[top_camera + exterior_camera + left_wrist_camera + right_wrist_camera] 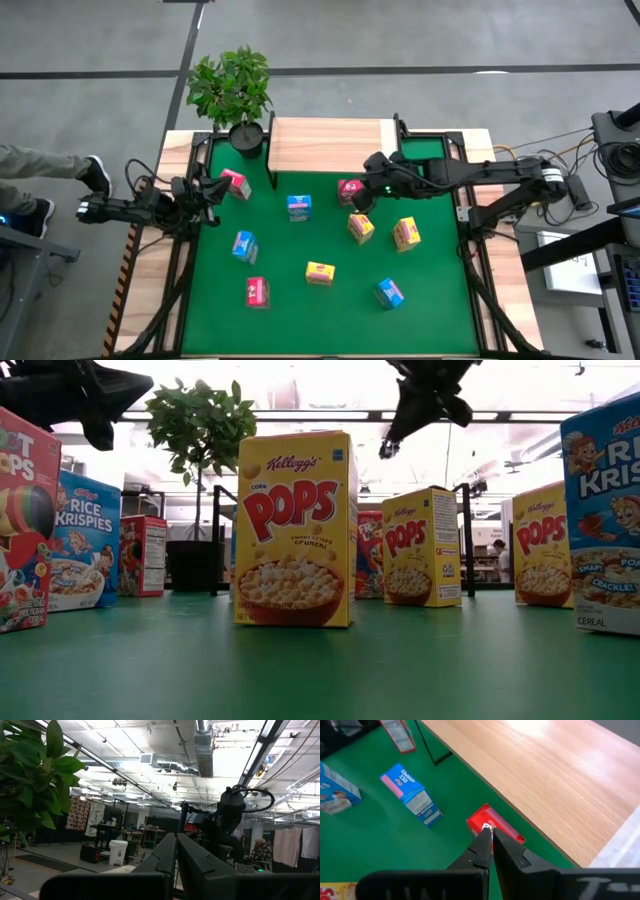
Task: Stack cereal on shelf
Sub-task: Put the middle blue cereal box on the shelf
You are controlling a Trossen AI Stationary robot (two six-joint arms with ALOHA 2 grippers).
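Several small cereal boxes, red, blue and yellow, stand scattered on the green mat (300, 320). The light wooden shelf (330, 145) at the mat's far edge has nothing on it. My right gripper (490, 834) is shut and slants down, hanging in the air over a red box (506, 827) that stands just in front of the shelf (545, 775). It shows high above the boxes in the low view (388, 448). My left gripper (214, 188) is shut at the mat's left edge, tipped upward, beside another red box (236, 184) and apart from it.
A potted plant (232, 85) stands at the shelf's far left corner. A blue box (299, 207) and two yellow boxes (360, 228) (406, 233) stand close to my right gripper. A person's shoes (95, 175) show left of the table.
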